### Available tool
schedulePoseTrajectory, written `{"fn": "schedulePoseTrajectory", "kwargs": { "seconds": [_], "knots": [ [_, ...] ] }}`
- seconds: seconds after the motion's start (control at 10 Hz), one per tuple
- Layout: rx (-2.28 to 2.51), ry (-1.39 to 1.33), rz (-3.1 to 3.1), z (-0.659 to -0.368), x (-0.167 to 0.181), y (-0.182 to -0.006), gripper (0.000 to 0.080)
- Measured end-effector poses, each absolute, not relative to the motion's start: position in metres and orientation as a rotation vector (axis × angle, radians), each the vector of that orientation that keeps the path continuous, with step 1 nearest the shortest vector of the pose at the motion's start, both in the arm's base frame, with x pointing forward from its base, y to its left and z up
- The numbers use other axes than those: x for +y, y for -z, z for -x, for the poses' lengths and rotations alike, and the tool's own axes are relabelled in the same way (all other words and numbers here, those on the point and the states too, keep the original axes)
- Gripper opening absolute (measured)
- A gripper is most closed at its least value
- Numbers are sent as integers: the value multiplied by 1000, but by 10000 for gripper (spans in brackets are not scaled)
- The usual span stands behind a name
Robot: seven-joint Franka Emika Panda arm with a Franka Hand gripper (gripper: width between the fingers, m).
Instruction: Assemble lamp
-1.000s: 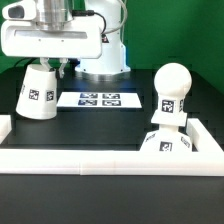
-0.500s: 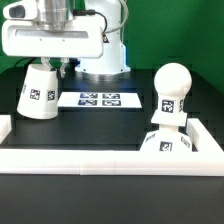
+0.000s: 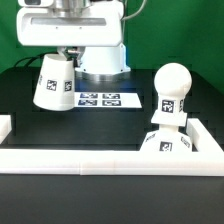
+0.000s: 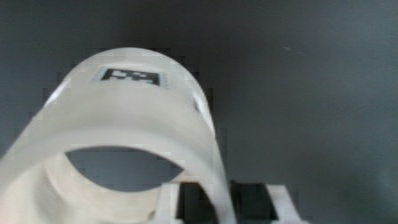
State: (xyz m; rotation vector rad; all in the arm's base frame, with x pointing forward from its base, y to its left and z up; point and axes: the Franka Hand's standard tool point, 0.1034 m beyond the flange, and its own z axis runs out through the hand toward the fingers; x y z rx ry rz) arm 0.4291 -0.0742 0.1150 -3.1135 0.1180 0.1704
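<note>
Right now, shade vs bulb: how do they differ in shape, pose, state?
The shade is a hollow truncated cone; the bulb is a round head on a cylindrical stem. The shade is held by the gripper and looks lifted off the table, slightly tilted; the bulb stands upright, seated in the base, untouched. The shade looks wider than the bulb. Both are white plastic with square tags.

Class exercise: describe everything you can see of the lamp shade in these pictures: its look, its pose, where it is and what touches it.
The lamp shade is a white truncated cone of smooth, plastic-looking material, hollow and open-ended in the wrist view, with black-and-white square tags on its wall. It hangs slightly tilted under the hand, which grips its narrow top rim. It appears lifted just off the dark table, at the exterior view's left of the marker board. Nothing but the hand visibly touches it.
</note>
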Motion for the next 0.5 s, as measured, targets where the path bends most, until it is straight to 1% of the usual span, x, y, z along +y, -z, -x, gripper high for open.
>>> {"fn": "schedulePoseTrajectory", "kwargs": {
  "seconds": [0.4, 0.5],
  "knots": [
    [128, -118, 3098, -467, -39, -139, 45],
    [112, -111, 3105, -470, -34, -141, 45]
  ]
}}
